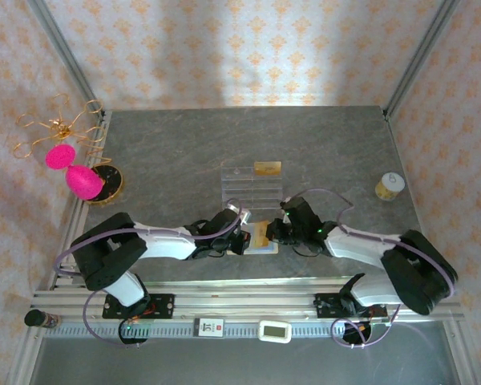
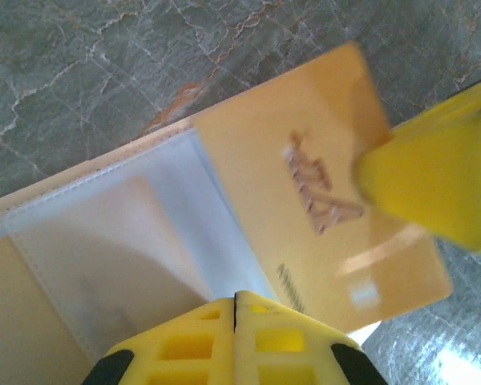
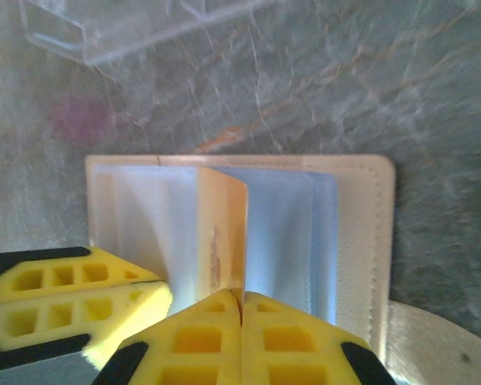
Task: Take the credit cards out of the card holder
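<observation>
The beige card holder [image 1: 261, 238] lies open near the table's front edge, between both grippers. Its pale and bluish inner sleeves [image 3: 289, 233] face up, inside a stitched beige rim [image 3: 361, 233]. A gold credit card [image 3: 224, 233] stands out of the sleeves, its near edge pinched in my shut right gripper [image 3: 242, 295]. From the left wrist the same gold card [image 2: 305, 200] sticks out to the right, with a right finger [image 2: 433, 184] on it. My left gripper [image 2: 235, 297] is shut, its tips down on the holder's pale sleeve [image 2: 120, 241]. The left fingers [image 3: 72, 297] sit beside the card.
A clear acrylic slotted tray [image 1: 252, 186] lies just beyond the holder, with a gold-brown flat piece [image 1: 267, 168] at its far right. A pink ornament [image 1: 74, 172] on gold wire stands at the left edge, and a small yellowish spool [image 1: 390, 186] at the right.
</observation>
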